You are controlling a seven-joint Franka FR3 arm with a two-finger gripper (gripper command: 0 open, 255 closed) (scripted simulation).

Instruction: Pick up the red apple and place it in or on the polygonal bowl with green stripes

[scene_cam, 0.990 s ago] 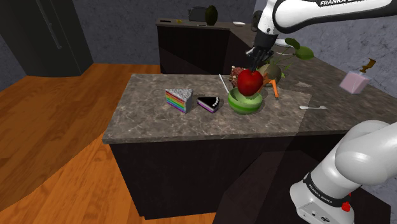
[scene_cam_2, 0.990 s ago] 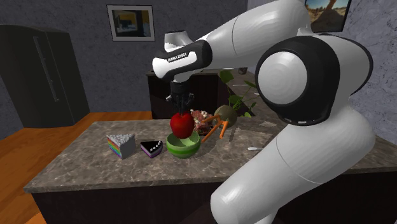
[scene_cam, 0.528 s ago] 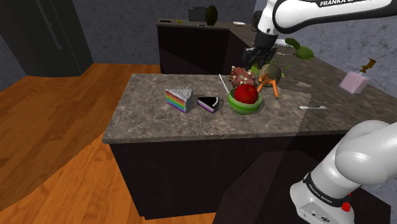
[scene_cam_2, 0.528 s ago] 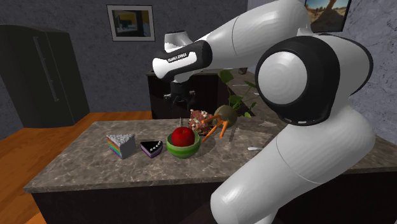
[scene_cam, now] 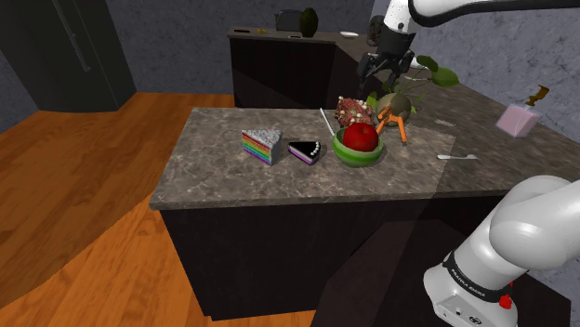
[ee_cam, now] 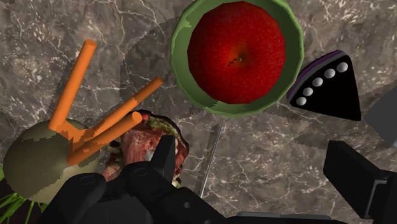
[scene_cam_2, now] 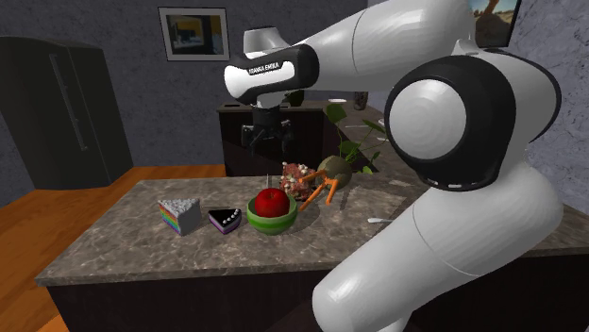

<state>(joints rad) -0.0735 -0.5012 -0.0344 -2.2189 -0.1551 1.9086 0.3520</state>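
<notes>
Apple [scene_cam: 361, 137] in green bowl [scene_cam: 353, 159], black cake slice [scene_cam: 304, 152] just beside, claw [scene_cam: 388, 69] above

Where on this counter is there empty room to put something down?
In the shoulder view, the widest bare counter is left of the rainbow cake and along the front edge. A smaller patch lies between the green bowl and the spoon. Behind the bowl it is crowded with the lumpy food and orange-stick ball.
</notes>
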